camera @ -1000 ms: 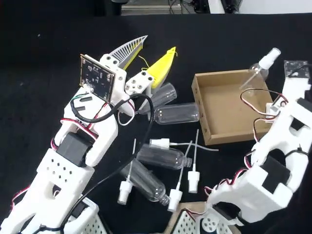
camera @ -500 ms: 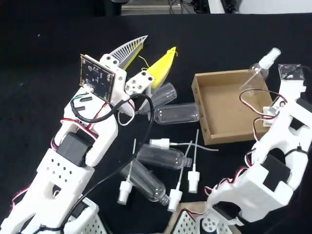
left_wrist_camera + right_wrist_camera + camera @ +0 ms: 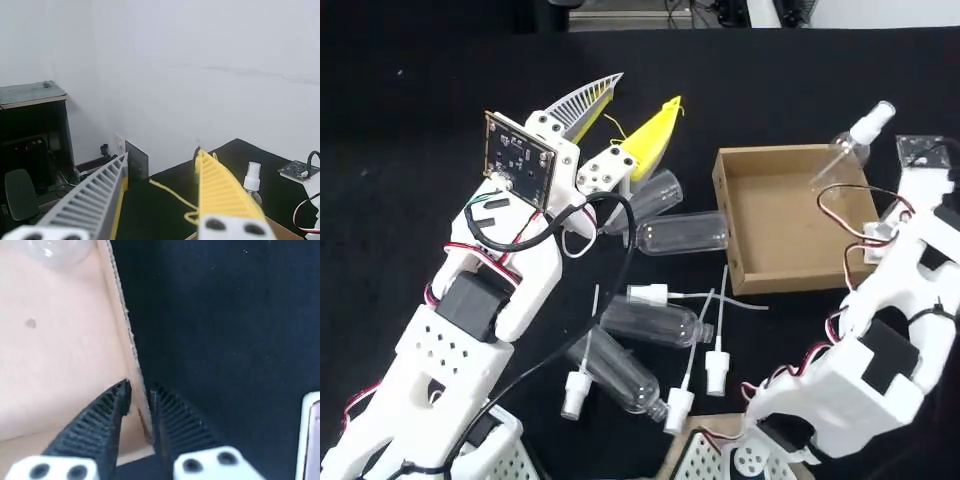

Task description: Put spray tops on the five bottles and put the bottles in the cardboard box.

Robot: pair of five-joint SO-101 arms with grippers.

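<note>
left gripper hangs lifted over the black table, grey and yellow fingers spread wide, nothing between them. just beside it two bare bottles lie on their sides, one with its end just beside the box's left wall. nearer the arm bases, two more bare bottles lie among four loose spray tops, thin tubes trailing. on to the cardboard box, open and brown. a fifth bottle, spray top on, leans at its far right corner. right gripper pinches the box's right wall, one finger inside, one outside.
</note>
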